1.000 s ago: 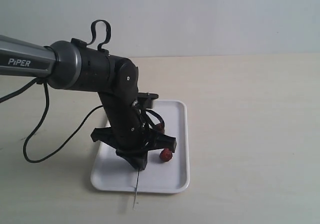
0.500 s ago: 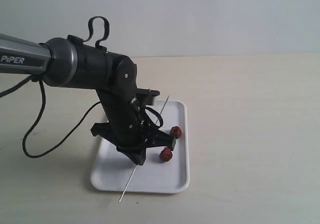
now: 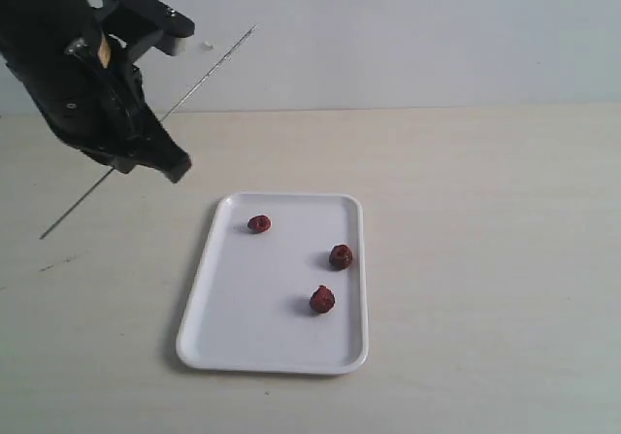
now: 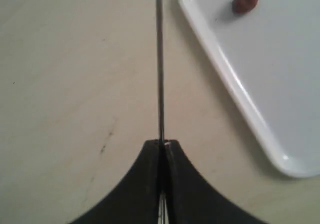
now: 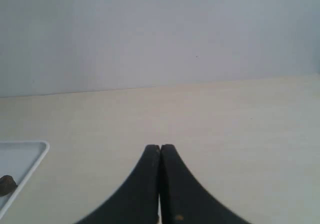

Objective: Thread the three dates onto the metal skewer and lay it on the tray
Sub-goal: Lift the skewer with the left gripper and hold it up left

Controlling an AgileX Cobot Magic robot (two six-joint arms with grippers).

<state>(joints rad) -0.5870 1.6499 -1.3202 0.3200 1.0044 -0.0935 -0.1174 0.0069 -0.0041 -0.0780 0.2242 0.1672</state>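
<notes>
The white tray [image 3: 243, 342] lies on the beige table with three dates loose on it: one at the far left [image 3: 259, 223], one near the right rim [image 3: 341, 256] and one nearer the front [image 3: 322, 299]. My left gripper [image 3: 118, 165] hangs high above the table, left of the tray, shut on the metal skewer [image 3: 209, 71], which slants from lower left to upper right. In the left wrist view the skewer [image 4: 160, 58] sticks out of the closed left gripper [image 4: 162, 143], beside the tray [image 4: 260, 83] and one date [image 4: 245, 1]. My right gripper [image 5: 160, 147] is shut and empty.
Bare table surrounds the tray, with faint dark marks [image 3: 58, 259] left of it. A plain pale wall closes off the far side. The right wrist view catches the tray's corner [image 5: 30, 151] and a date [image 5: 6, 184] at its edge.
The left arm has risen from over the tray and swung up and left, carrying the skewer. The skewer now hangs in the air, and all three dates show.
</notes>
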